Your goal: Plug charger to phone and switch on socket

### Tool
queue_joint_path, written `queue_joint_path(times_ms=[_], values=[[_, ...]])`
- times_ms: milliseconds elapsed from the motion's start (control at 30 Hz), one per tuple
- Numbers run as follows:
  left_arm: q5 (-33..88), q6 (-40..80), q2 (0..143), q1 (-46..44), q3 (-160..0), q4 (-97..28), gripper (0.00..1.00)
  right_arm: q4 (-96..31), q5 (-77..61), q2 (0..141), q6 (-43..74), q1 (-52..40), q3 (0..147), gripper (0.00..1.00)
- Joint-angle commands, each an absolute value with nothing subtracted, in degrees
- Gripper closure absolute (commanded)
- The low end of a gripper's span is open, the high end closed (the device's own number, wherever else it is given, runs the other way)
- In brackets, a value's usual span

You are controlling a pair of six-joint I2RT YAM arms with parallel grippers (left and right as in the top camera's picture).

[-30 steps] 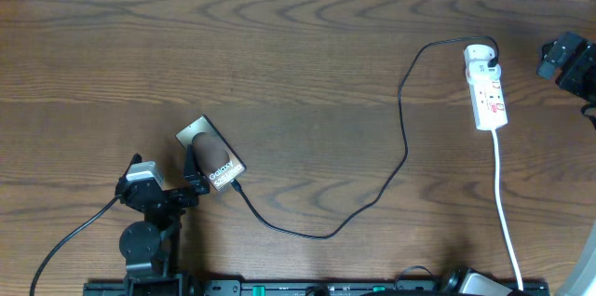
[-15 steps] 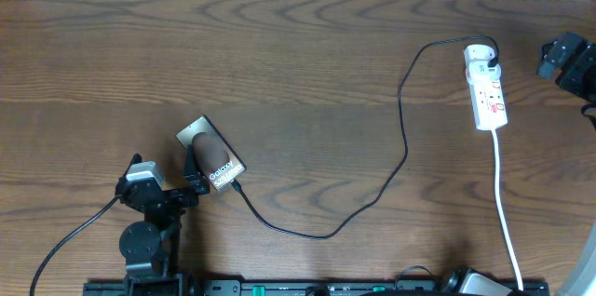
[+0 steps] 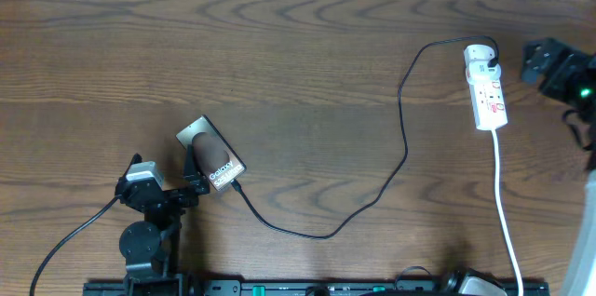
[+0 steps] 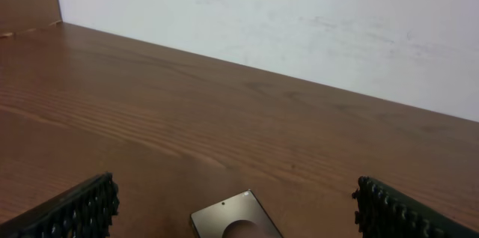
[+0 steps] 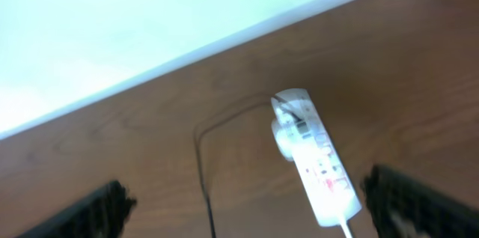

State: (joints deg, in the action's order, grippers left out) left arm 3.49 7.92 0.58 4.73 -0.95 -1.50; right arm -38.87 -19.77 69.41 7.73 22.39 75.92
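Right fingers (image 5: 423,193) apart, upper right of frame, near socket (image 3: 488,91). Off-centre press may shove it across surface, tugging charger (image 3: 402,128) from phone (image 3: 212,154). Left fingers (image 4: 78,209) apart.

Wooden table (image 3: 279,54) carries phone (image 3: 212,154), charger (image 3: 404,147) and socket (image 3: 488,96).

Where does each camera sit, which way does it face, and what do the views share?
Overhead: fixed above the table, looking straight down; left arm at bottom left, right arm at the right edge.
Left wrist: low by the phone, facing across the table to the white wall; left fingers open at the bottom corners.
Right wrist: raised, tilted down at the socket, blurred; right fingers open at the bottom corners.
Shared: overhead and left wrist show the phone; overhead and right wrist show socket and charger.
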Motion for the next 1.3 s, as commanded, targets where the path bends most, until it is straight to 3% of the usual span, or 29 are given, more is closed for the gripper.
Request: queue_joint_path(times_ms=[0, 367, 600, 1033, 1267], values=[[3.40, 8.43, 0.23, 4.97, -0.27, -3.88, 0.00, -30.55, -21.34, 61.73, 8.12, 18.00, 65.28, 0.01], [3.38, 8.43, 0.23, 4.97, -0.27, -3.88, 0.00, 15.90, -19.88, 34.74, 8.08, 7.73, 20.88, 0.01], [3.40, 8.43, 0.23, 4.97, -0.27, -3.88, 0.00, 30.98, -18.04, 22.61, 8.05, 6.13, 1.91, 0.01], [3.38, 8.43, 0.23, 4.97, -0.27, -3.88, 0.00, -1.04, -16.10, -0.27, 6.76, 5.17, 0.32, 0.01], [3.40, 8.43, 0.23, 4.97, -0.27, -3.88, 0.00, -3.09, -15.97, 0.49, 6.57, 5.04, 0.32, 0.01]])
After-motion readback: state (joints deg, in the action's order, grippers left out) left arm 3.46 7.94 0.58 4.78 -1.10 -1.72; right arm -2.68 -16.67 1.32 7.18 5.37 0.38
